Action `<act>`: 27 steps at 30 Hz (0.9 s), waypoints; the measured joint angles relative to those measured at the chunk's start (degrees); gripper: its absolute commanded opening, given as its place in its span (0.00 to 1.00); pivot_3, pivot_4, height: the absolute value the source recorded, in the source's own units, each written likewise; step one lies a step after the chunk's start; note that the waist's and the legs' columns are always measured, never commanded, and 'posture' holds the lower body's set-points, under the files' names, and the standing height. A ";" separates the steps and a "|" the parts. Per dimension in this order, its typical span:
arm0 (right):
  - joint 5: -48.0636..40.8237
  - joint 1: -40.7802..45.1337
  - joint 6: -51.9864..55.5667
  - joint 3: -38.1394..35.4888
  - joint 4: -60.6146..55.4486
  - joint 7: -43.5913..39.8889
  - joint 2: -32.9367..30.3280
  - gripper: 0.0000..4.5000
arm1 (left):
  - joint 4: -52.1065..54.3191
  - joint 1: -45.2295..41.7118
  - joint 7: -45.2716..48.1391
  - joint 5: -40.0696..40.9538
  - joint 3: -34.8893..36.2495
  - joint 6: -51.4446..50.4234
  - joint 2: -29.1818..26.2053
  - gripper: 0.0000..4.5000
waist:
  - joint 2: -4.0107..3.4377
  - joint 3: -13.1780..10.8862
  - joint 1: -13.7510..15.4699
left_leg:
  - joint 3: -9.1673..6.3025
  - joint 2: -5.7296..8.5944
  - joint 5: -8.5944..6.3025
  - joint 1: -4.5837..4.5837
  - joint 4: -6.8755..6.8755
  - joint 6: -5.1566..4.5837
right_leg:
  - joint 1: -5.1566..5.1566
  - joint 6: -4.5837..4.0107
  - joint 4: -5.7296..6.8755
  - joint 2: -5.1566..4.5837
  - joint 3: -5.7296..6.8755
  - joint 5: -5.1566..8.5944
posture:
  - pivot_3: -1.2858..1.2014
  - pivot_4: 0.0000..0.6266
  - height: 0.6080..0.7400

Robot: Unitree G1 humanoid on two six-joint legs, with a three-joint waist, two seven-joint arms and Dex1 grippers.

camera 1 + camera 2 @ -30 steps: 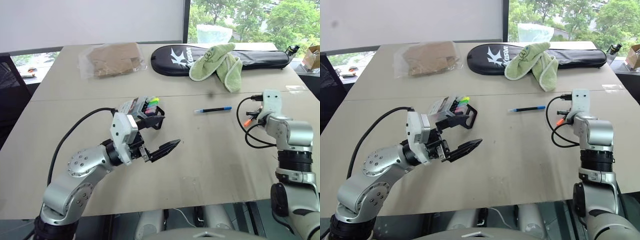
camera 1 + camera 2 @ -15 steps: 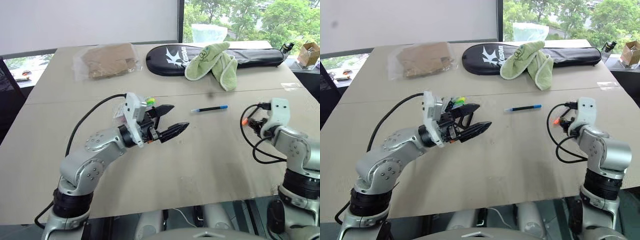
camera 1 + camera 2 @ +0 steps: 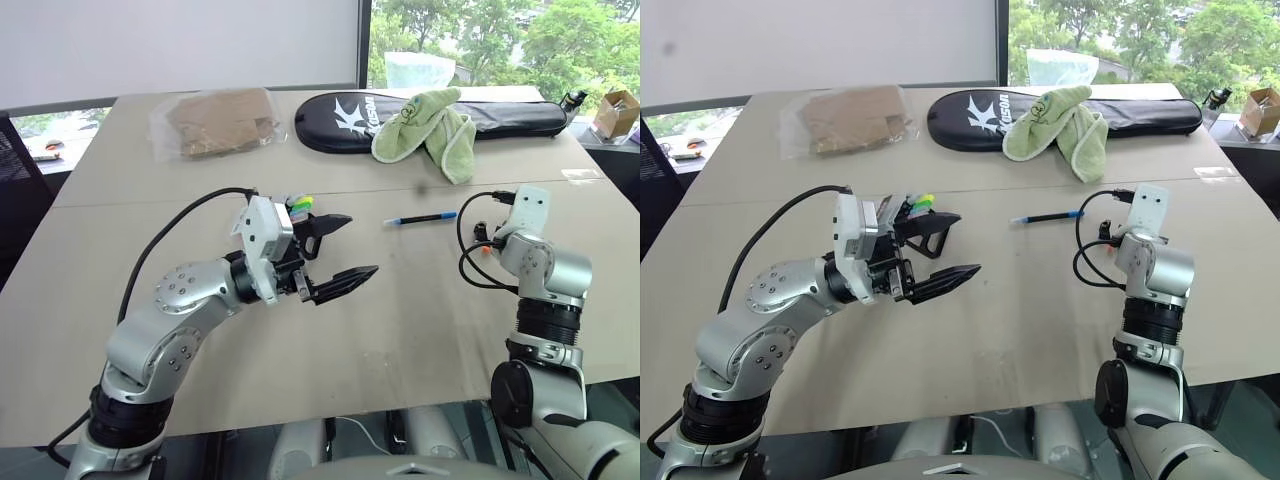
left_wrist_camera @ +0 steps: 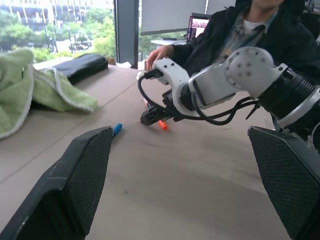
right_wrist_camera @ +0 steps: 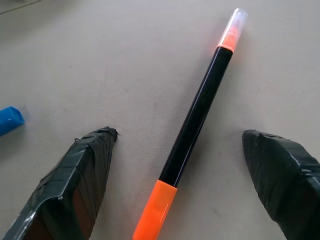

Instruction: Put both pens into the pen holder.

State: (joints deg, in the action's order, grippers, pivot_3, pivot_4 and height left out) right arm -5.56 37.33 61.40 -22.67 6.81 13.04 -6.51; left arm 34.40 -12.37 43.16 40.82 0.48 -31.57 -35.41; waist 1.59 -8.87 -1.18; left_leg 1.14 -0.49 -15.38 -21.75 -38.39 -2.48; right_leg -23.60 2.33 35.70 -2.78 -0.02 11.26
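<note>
The right gripper is down at the table on the right side, its two black fingers spread wide with the orange pen lying flat on the tabletop between them — neither finger touches it. The blue-capped pen lies on the table just left of that gripper, near the middle, its blue cap end toward the gripper.

The left gripper is held above the table left of centre, pointing right, jaws fully apart and holding nothing. Just behind it, partly hidden by the wrist, stands the pen holder with green, yellow and pink highlighters in it.

At the far edge lie a black racket bag with a green towel over it, and — further left — a clear bag of brown paper.
</note>
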 measured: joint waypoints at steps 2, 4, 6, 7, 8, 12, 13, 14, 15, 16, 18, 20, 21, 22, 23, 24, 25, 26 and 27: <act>-0.01 0.02 -0.92 1.24 1.21 -0.39 -0.49 0.57 | 1.04 0.57 -0.15 -0.20 -0.03 0.25 0.04 1.00 | 0.05 0.07 0.12 | -0.12 -0.02 0.00 0.08 0.00 0.00 | 0.06 0.01 0.00 0.01 0.03 0.01 | 0.52 0.24 1.00; -0.16 -0.13 -0.51 2.50 1.25 -1.33 -1.22 0.38 | 1.61 1.49 -0.75 -0.28 -0.05 0.44 0.18 1.00 | 0.07 0.13 0.40 | -0.18 -0.02 0.00 0.07 0.00 0.00 | 0.06 0.01 0.01 0.00 0.06 0.01 | 0.52 0.24 1.00; -0.74 -1.55 1.19 4.17 -1.31 -3.04 -2.48 0.17 | 2.07 1.99 -1.23 -0.32 -0.12 0.45 0.53 1.00 | 0.07 0.13 0.81 | -0.27 0.00 0.01 -0.06 0.00 0.00 | 0.05 -0.01 0.01 -0.01 0.14 0.01 | 0.52 0.24 1.00; -1.24 -3.04 2.47 5.20 -3.64 -4.39 -3.65 0.05 | 2.10 1.99 -1.71 -0.30 -0.15 0.45 0.94 1.00 | 0.04 0.12 1.16 | -0.30 0.02 0.00 -0.16 0.02 0.00 | 0.02 -0.16 0.01 -0.03 0.17 -0.07 | 0.52 0.24 1.00; -1.58 -4.58 3.54 6.12 -5.86 -5.76 -5.16 0.00 | 2.10 2.00 -2.30 -0.25 -0.14 0.41 1.30 1.00 | 0.02 0.12 1.54 | -0.33 0.06 -0.01 -0.23 0.06 -0.01 | -0.04 -0.13 -0.01 -0.07 0.19 -0.05 | 0.52 0.24 1.00; -2.84 -8.93 5.39 6.29 -11.86 -9.27 -8.62 0.00 | 2.09 2.09 -4.63 0.81 0.04 -0.77 2.82 1.00 | -0.02 0.09 2.31 | -0.44 0.15 -0.09 -0.40 0.10 -0.12 | -0.09 0.07 -0.12 -0.17 0.33 0.07 | 0.52 0.24 1.00; -3.43 -10.27 5.64 5.72 -13.53 -10.26 -9.07 0.00 | 2.03 1.91 -5.74 2.55 0.25 -1.88 3.88 1.00 | -0.04 0.08 2.37 | -0.48 0.18 -0.12 -0.47 0.10 -0.16 | -0.12 0.12 -0.15 -0.23 0.37 0.11 | 0.52 0.24 1.00; -5.04 -13.15 5.78 4.84 -16.74 -12.79 -10.30 0.00 | 1.79 1.22 -8.08 6.13 0.87 -4.22 5.85 1.00 | -0.08 0.05 2.53 | -0.56 0.21 -0.16 -0.60 0.08 -0.23 | -0.15 0.18 -0.23 -0.29 0.45 0.13 | 0.52 0.24 1.00; -6.84 -15.08 5.93 3.58 -19.11 -14.97 -10.69 0.00 | 1.38 0.51 -9.95 9.06 1.47 -6.02 6.85 1.00 | -0.13 0.02 2.62 | -0.64 0.23 -0.18 -0.78 0.06 -0.25 | -0.22 0.22 -0.31 -0.32 0.53 0.11 | 0.52 0.24 1.00; -9.76 -17.16 6.26 1.56 -22.09 -17.74 -10.53 0.00 | 0.41 -0.89 -12.49 12.34 2.17 -8.51 7.65 1.00 | -0.21 -0.04 2.38 | -0.69 0.23 -0.18 -0.88 0.02 -0.26 | -0.28 0.42 -0.32 -0.32 0.55 -0.01 | 0.52 0.24 1.00; -16.86 -18.59 7.58 -1.73 -28.78 -23.01 -9.34 0.00 | -1.76 -3.68 -17.08 16.74 3.13 -12.88 8.54 1.00 | -0.55 -0.26 1.74 | -0.65 0.25 -0.18 -0.92 0.00 -0.27 | -0.35 0.45 -0.31 -0.31 0.49 -0.02 | 0.52 0.24 1.00; -25.12 -19.24 8.54 -4.18 -37.47 -28.15 -9.27 0.00 | -4.68 -6.88 -22.44 22.36 3.42 -17.37 10.38 1.00 | -0.69 -0.36 0.85 | -0.70 0.25 -0.19 -0.87 0.01 -0.28 | -0.37 0.46 -0.19 -0.25 0.49 -0.01 | 0.52 0.24 1.00; -27.15 -19.26 8.66 -4.38 -39.70 -29.34 -9.36 0.00 | -5.41 -7.47 -23.76 23.67 3.51 -18.20 11.09 1.00 | -0.69 -0.36 0.68 | -0.74 0.24 -0.19 -0.86 0.01 -0.28 | -0.37 0.46 -0.17 -0.24 0.53 0.00 | 0.52 0.24 1.00; -32.45 -19.86 9.98 -5.57 -44.06 -31.20 -9.29 0.00 | -8.33 -9.61 -27.47 28.26 3.48 -20.54 13.43 1.00 | -0.68 -0.38 0.64 | -0.82 0.22 -0.18 -0.85 0.01 -0.27 | -0.36 0.46 -0.11 -0.20 0.60 0.00 | 0.52 0.24 1.00; -34.49 -19.91 10.41 -5.72 -45.55 -31.77 -9.10 0.00 | -9.31 -10.39 -28.85 29.84 3.52 -21.11 14.29 1.00 | -0.65 -0.39 0.63 | -0.88 0.22 -0.18 -0.85 0.01 -0.27 | -0.36 0.46 -0.08 -0.20 0.65 0.00 | 0.52 0.24 1.00; -38.42 -20.15 11.31 -5.35 -48.26 -32.59 -8.71 0.00 | -11.52 -12.36 -31.33 33.01 3.42 -22.50 15.95 1.00 | -0.64 -0.40 0.63 | -0.95 0.22 -0.18 -0.86 0.00 -0.27 | -0.35 0.45 -0.07 -0.17 0.68 0.00 | 0.52 0.24 1.00; -41.34 -20.28 11.85 -4.39 -50.07 -32.89 -8.71 0.00 | -13.14 -14.09 -33.30 35.30 3.42 -23.26 17.27 1.00 | -0.64 -0.40 0.58 | -0.95 0.22 -0.18 -0.85 0.00 -0.26 | -0.36 0.44 -0.04 -0.17 0.68 0.00 | 0.52 0.24 1.00; -43.51 -20.50 12.07 -3.58 -51.44 -32.92 -8.86 0.00 | -14.36 -15.70 -34.95 37.11 3.44 -23.69 18.21 1.00 | -0.64 -0.40 0.52 | -0.94 0.24 -0.17 -0.85 0.00 -0.26 | -0.36 0.43 -0.03 -0.16 0.67 0.00 | 0.52 0.24 1.00; -45.09 -20.77 12.12 -2.75 -52.27 -32.78 -9.09 0.00 | -15.56 -16.97 -36.21 38.31 3.49 -23.96 18.95 1.00 | -0.65 -0.40 0.49 | -0.94 0.25 -0.17 -0.83 0.00 -0.25 | -0.35 0.43 -0.02 -0.16 0.66 0.00 | 0.52 0.24 1.00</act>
State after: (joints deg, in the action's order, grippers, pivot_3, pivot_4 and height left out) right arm -50.65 16.56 73.52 -25.42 -45.46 -19.74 -15.60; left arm 18.83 -29.34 6.95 79.13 3.97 -55.53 -16.46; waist 0.95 -9.27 -0.69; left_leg 0.20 -0.25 -15.55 -22.58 -38.39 -2.73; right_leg -23.95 2.76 35.68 -2.94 0.64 11.25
